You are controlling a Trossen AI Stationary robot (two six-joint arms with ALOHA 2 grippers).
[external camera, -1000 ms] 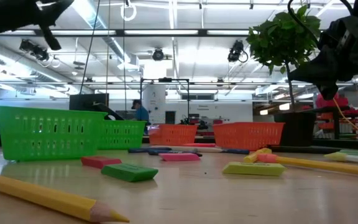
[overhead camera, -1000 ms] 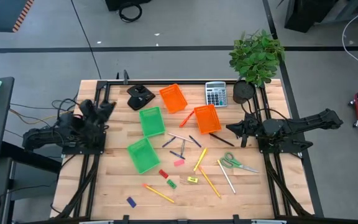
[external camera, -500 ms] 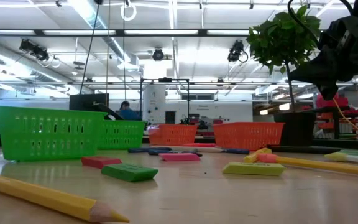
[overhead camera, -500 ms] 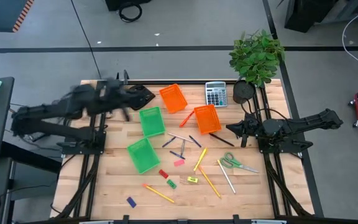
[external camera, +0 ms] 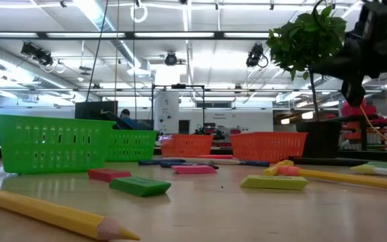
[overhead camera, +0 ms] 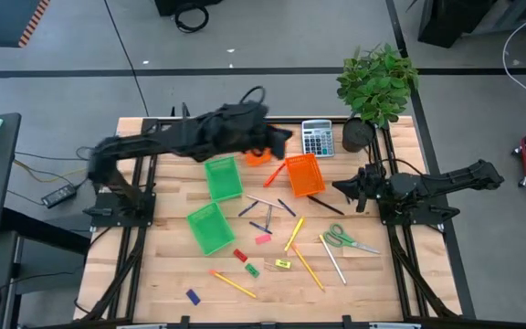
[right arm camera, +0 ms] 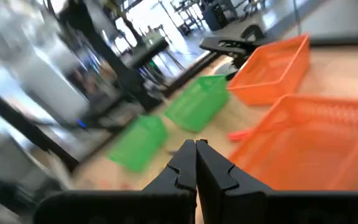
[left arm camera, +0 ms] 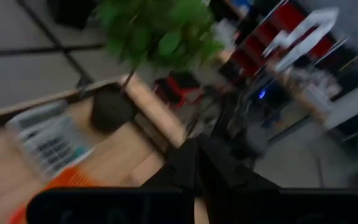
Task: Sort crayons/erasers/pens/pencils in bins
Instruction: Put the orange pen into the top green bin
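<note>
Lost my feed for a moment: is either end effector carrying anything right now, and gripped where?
Nothing is held. The left end effector is shut and empty above the far orange bin; the right end effector is shut and empty too.

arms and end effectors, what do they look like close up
Both arms are black or very dark, built of slim jointed links on black frames at the table's sides, with thin dark cables running down by the frames. The left end effector and right end effector each end in two narrow, dark, tapered fingers. No markings are legible.
</note>
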